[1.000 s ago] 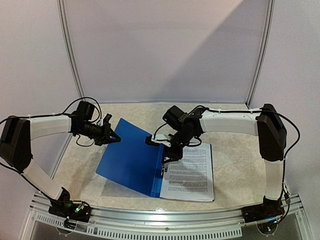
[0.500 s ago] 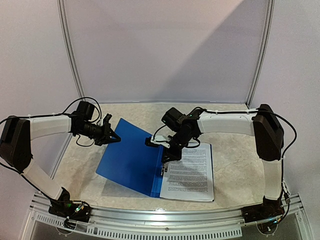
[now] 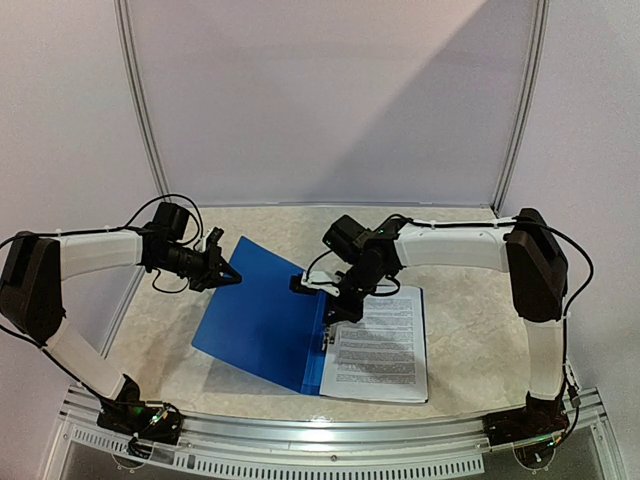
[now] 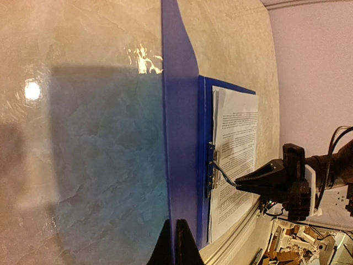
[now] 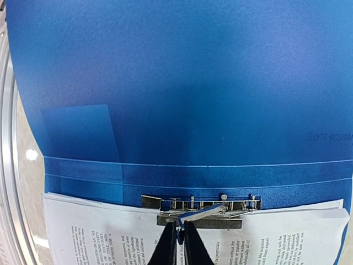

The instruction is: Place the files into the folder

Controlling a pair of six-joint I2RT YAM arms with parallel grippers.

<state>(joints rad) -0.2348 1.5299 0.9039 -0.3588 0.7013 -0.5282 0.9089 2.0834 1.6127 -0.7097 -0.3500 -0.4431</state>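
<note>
The folder (image 3: 262, 318) lies open on the table (image 3: 465, 320), midway between the two arms. Its back is flat and its cover is lifted at a slant on the left side. The left gripper (image 3: 228, 274) is pinched tight on the far outer edge of that cover; in the left wrist view the cover runs edge-on straight into its closed fingers (image 4: 183, 245). The files (image 3: 382, 345) lie as a stack on the folder's flat right half, their inner edge against the spine and under the clip (image 5: 201, 203), text side up. The right gripper (image 3: 333, 312) points down at the spine. Its jaws are narrowed to a slit and grip the tip of the clip's lever (image 5: 205, 211), which stands up off the clip at an angle toward the fingers.
</note>
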